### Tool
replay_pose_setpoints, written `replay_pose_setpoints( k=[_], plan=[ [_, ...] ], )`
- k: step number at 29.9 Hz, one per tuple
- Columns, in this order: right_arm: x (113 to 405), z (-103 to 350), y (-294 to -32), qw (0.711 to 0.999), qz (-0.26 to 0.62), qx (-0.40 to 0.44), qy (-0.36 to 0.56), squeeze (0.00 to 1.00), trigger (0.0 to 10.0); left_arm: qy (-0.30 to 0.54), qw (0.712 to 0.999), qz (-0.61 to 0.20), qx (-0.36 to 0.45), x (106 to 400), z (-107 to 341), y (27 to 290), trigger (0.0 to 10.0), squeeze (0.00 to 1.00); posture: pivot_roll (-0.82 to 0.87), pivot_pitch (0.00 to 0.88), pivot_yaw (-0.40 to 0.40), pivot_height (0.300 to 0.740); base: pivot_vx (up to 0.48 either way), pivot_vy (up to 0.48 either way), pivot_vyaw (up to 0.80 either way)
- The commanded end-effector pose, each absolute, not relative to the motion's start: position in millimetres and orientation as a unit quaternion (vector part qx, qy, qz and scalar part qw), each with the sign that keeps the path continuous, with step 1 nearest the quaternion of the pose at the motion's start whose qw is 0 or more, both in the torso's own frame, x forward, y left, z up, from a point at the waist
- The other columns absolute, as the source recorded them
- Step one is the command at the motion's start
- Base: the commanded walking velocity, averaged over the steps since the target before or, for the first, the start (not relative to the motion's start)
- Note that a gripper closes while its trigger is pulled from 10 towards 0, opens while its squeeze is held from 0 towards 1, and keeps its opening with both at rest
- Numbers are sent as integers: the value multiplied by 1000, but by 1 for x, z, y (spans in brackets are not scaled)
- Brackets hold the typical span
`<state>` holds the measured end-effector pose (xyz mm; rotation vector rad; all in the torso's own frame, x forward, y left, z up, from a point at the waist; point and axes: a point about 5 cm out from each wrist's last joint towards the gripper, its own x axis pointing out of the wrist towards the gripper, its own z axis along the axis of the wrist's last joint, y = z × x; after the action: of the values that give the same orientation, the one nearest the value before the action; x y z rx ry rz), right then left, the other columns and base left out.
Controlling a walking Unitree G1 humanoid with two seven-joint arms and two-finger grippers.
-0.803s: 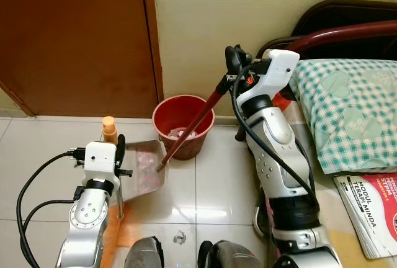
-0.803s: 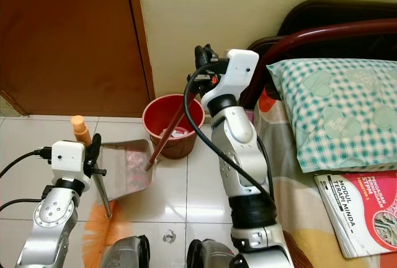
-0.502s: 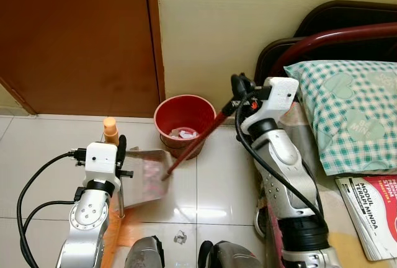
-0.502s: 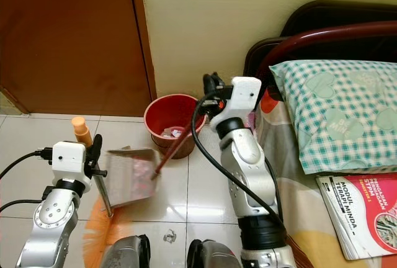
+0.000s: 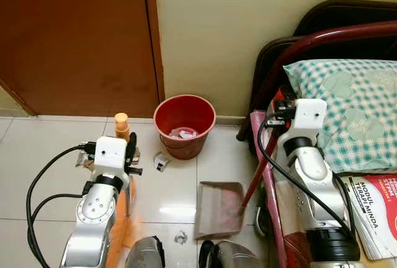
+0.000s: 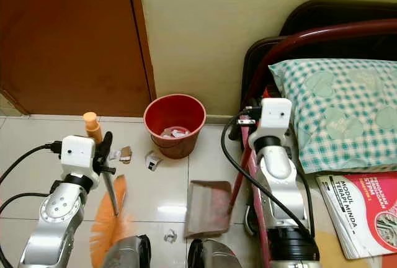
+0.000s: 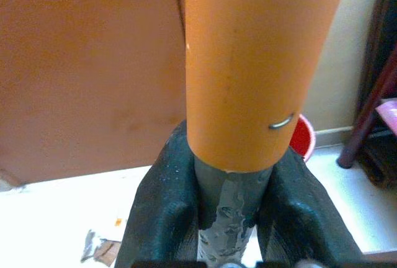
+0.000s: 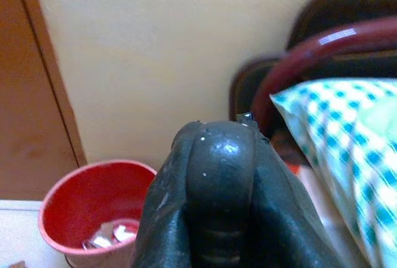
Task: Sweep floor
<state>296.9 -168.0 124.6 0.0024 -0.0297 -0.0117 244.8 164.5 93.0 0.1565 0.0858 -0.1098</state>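
A red bucket (image 5: 184, 124) with scraps inside stands against the wall beside the brown door (image 5: 74, 38), paper bits (image 6: 151, 160) lying on the tiles before it. A checked pillow (image 5: 347, 116) and booklet (image 6: 363, 209) crowd the right. The left gripper (image 7: 226, 206) is clamped round the orange-topped broom (image 6: 109, 215). The right gripper (image 8: 214, 200) is closed on the dustpan's handle (image 5: 253, 184); the dustpan (image 5: 219, 209) rests on the floor by the feet.

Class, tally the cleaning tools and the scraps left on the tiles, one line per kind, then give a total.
Bucket: 1
Dustpan: 1
Broom: 1
Scraps: 4 —
Total: 7
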Motion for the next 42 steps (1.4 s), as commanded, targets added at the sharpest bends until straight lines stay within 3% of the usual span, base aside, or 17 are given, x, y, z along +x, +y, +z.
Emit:
replay_pose_setpoints(
  k=[1,26,35,42],
  plan=[
    [294,122,-170,1000,-17,-12,-16,0,10000,53,994,-71,61,242,91,157,10000,0,52,161,-46,740,0,0,0],
    [287,107,-166,999,-21,-45,-9,0,10000,58,994,-71,55,245,96,156,10000,0,43,167,-42,740,-257,0,0],
    [297,108,-167,997,-34,-60,-18,0,10000,40,996,-68,51,254,103,156,10000,0,37,160,-40,740,-58,0,0],
    [312,105,-159,995,-57,-77,-29,0,10000,7,993,-117,28,263,115,138,10000,0,29,160,-40,740,0,0,0]
  ],
)
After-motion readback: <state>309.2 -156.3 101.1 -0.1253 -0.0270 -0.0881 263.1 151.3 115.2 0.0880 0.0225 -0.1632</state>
